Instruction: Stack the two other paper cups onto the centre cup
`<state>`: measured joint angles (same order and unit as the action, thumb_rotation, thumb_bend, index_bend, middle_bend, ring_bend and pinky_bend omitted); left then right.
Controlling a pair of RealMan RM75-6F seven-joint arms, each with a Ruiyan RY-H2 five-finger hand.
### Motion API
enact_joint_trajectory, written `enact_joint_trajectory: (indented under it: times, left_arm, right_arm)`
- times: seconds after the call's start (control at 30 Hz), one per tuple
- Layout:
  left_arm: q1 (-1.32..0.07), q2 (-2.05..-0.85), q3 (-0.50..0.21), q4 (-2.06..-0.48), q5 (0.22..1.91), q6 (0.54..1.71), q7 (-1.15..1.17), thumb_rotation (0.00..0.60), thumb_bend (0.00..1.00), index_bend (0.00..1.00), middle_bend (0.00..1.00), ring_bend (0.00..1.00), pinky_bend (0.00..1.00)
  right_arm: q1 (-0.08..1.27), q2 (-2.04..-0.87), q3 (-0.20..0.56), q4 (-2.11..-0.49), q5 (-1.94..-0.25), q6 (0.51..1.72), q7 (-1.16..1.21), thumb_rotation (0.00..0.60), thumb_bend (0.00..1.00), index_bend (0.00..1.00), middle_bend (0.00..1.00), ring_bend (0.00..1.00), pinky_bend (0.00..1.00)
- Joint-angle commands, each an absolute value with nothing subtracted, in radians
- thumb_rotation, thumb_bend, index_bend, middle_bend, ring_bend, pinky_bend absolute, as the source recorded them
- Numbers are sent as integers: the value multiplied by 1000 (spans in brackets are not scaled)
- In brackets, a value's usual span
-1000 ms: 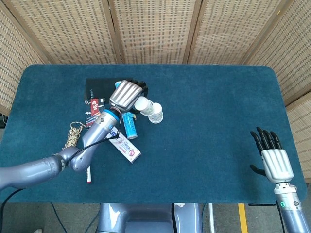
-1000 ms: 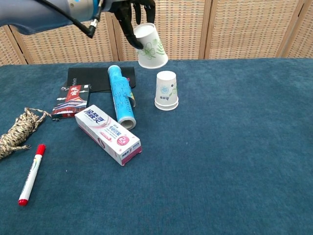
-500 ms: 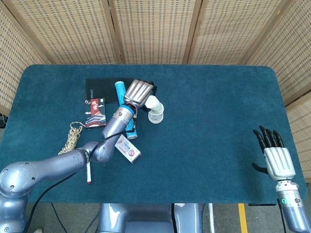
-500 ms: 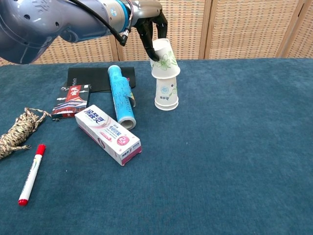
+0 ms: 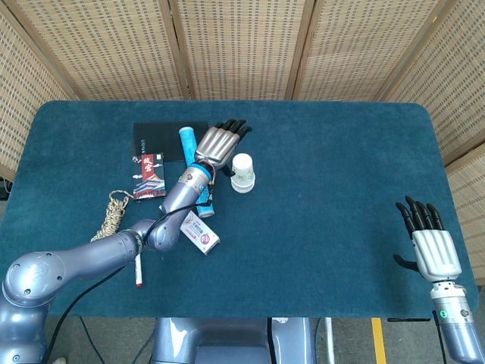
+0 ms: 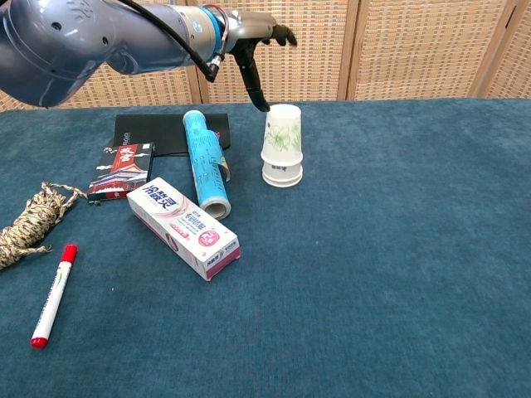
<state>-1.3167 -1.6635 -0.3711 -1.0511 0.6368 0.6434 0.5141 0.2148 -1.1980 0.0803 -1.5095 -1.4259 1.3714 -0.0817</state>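
Observation:
A stack of white paper cups [image 6: 282,151] stands upside down on the blue table, seen from above as a white disc, the cup stack [image 5: 242,171]. The top cup with a green leaf print sits nested over the ones below. My left hand [image 5: 220,142] hovers just left of and above the stack, fingers spread and holding nothing; in the chest view the left hand [image 6: 253,37] shows a dark finger reaching down close to the top cup's rim. My right hand [image 5: 433,246] rests open near the table's right front corner, far from the cups.
Left of the stack lie a blue tube [image 6: 204,162], a white and pink toothpaste box [image 6: 183,226], a black booklet [image 6: 158,133], a small red packet [image 6: 122,170], a coil of rope [image 6: 31,225] and a red-capped marker [image 6: 53,294].
My left hand lowered the leaf-print cup onto the stack and let go; its fingers have spread. The right hand has barely moved.

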Motion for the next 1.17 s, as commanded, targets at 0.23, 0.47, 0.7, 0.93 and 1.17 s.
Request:
enact_joint_trajectory:
  times: [0.23,0.47,0.7,0.93,1.17]
  left_arm:
    - [-1250,-1567,-374,-1181,751,730,422,600,0,0,0,0,0]
    - [-975,-1314,-275,-1502,859,983,349,600,0,0,0,0,0]
    - [-784,-1209,-196,-1615,973,1151,247,600,0,0,0,0,0]
    - [-520,-1175,-34,-1634,1166,1367,73,600,0,0,0,0,0]
    - [-416,-1183,19,-1616,1234,1441,43,600,0,0,0,0,0]
  right_arm:
    - [212,-1197,80,-1514,-1435,1375,-83,600,0,46,0,0,0]
    - [207,-1190,72,-1529,-1453,1380,-82,600,0,46,0,0,0]
    - [203,-1187,71,-1537,-1463,1387,-84,600,0,46,0,0,0]
    - [200,-1181,77,-1540,-1462,1390,-79,600,0,46,0,0,0]
    - [194,-1173,76,-1545,-1472,1402,-73,600,0,46,0,0,0]
